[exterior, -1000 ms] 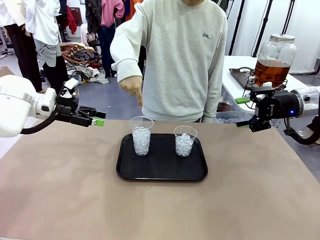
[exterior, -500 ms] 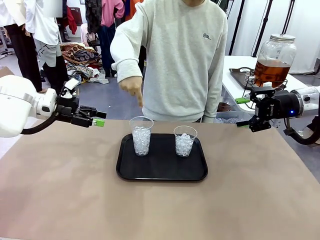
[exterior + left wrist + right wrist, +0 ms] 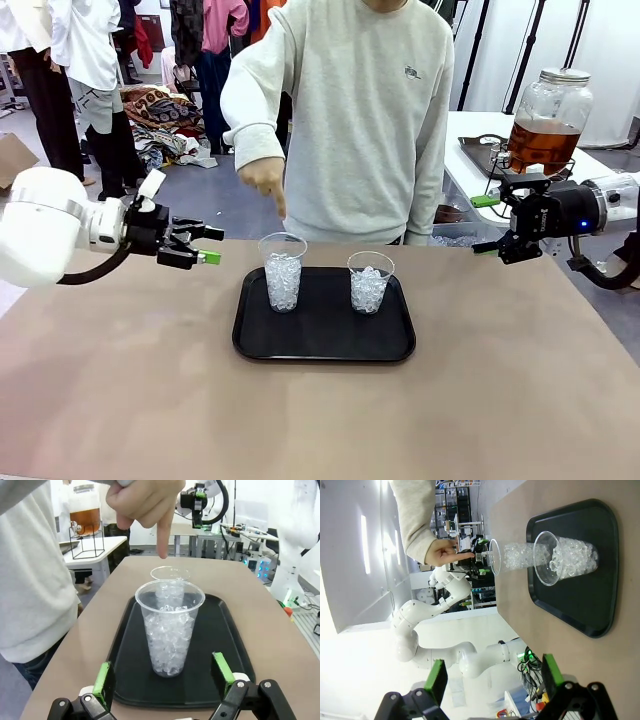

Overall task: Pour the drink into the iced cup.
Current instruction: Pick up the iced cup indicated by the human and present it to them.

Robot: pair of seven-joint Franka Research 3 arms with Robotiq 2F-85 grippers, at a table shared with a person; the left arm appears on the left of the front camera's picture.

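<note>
Two clear cups of ice stand on a black tray. A person's hand points a finger down at the left iced cup; the other cup is to its right. My left gripper hovers open just left of the tray, facing the pointed-at cup, which stands ahead between its green pads. My right gripper hangs open, apart at the table's right. The amber drink fills a glass dispenser jar on a side table behind it.
The jar stands on a black wire stand on a white side table beyond the table's far right corner. The person stands at the far edge behind the tray. In the right wrist view both cups lie far off on the tray.
My left arm has swung toward the tray, bringing its open gripper a little closer to the left cup. The right arm and the person's pointing hand have stayed still.
</note>
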